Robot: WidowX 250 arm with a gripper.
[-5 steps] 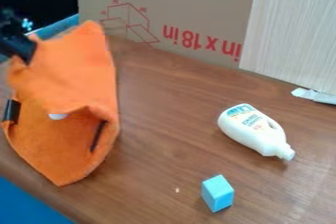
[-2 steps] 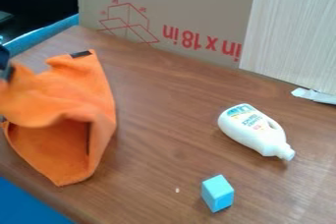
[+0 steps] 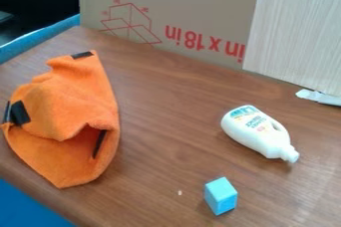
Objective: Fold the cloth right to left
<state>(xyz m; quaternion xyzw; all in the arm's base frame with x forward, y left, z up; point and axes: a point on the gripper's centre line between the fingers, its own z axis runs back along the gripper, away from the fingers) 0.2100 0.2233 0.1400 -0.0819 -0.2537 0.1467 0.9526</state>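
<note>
One orange cloth (image 3: pixel 70 99) lies rumpled on the table (image 3: pixel 163 141), between eight and nine o'clock from the middle of the view. Its upper part is bunched and raised, and a flap hangs loosely over the lower part, leaving a shadowed hollow beneath the flap's edge. The lower end tapers towards six o'clock. Dark patches show at the cloth's twelve o'clock tip and at its nine o'clock side, with a thin dark strip by the hollow at its four o'clock side. Whether the pincer is open or closed, I cannot tell.

Well apart from the cloth, at four o'clock, a white bottle (image 3: pixel 256 131) lies on its side, its neck pointing between four and five. A light blue block (image 3: pixel 220 196) sits near five o'clock. Cardboard (image 3: pixel 193 2) stands at twelve, with a pale panel (image 3: pixel 296 32) against it around two.
</note>
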